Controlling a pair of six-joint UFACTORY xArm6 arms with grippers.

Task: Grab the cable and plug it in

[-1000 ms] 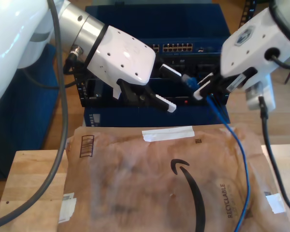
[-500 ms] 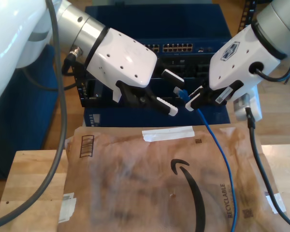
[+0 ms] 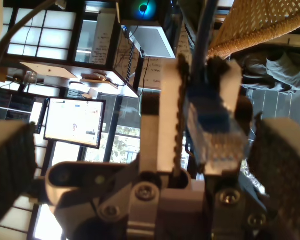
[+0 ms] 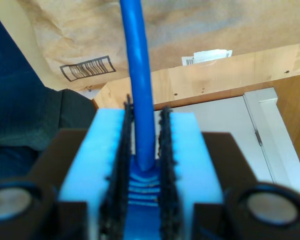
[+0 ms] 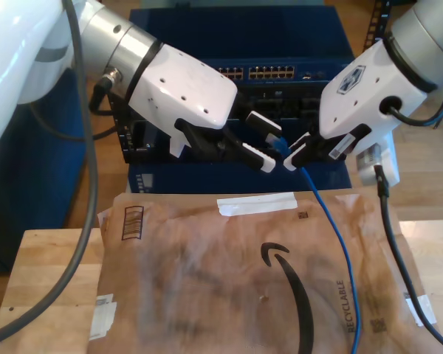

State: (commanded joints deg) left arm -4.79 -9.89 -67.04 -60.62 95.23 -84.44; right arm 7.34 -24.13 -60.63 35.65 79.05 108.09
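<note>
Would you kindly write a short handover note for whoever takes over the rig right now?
My first tool: open, fingers on either side of the plug.
My second tool: shut on the cable just behind the plug; the rest trails over the envelope.
Done: cable grabbed and lifted.
Left: push the plug into a port on the rack unit behind.

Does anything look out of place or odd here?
Nothing damaged. The thin blue network cable trails loose across the crumpled brown paper mailer; my second gripper clamps it, its plug at my open first gripper.
</note>
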